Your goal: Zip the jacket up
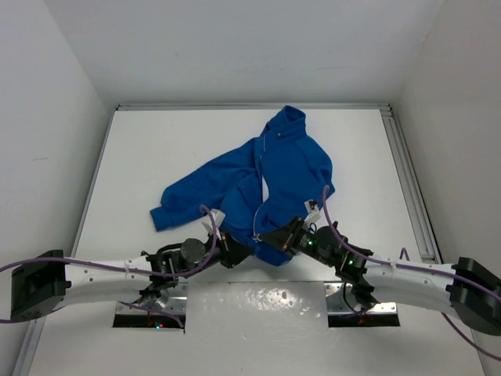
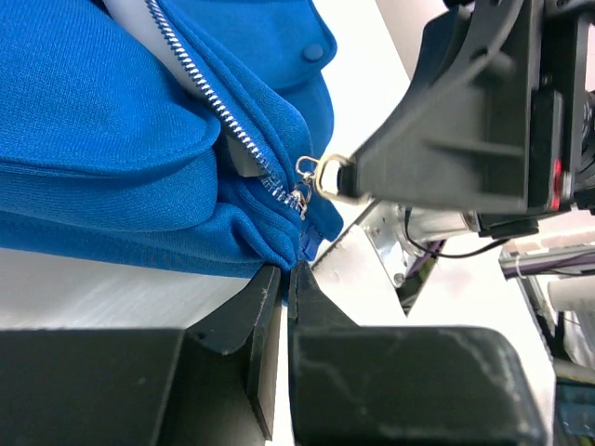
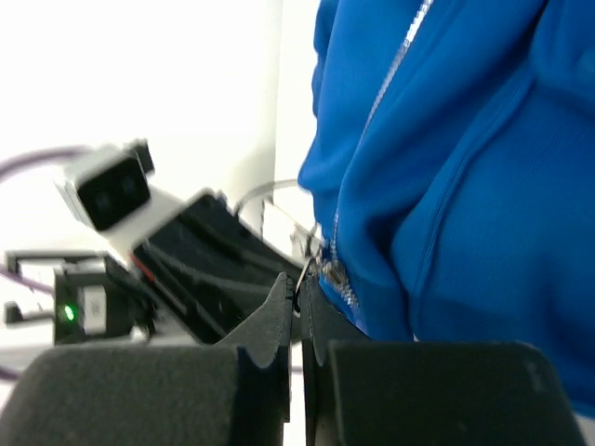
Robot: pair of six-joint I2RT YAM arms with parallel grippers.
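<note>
The royal-blue jacket lies on the white table, collar at the far side, its front open along the silver zipper. My left gripper is shut on the jacket's bottom hem; in the left wrist view blue fabric is pinched between the tips just below the zipper slider. My right gripper is shut on the zipper pull at the hem; in the right wrist view the thin metal pull sits between the tips beside the jacket.
Metal base plates sit at the near edge under the arms. A metal rail runs along the table's right side. White walls close in left, right and back. Purple cables loop over both arms.
</note>
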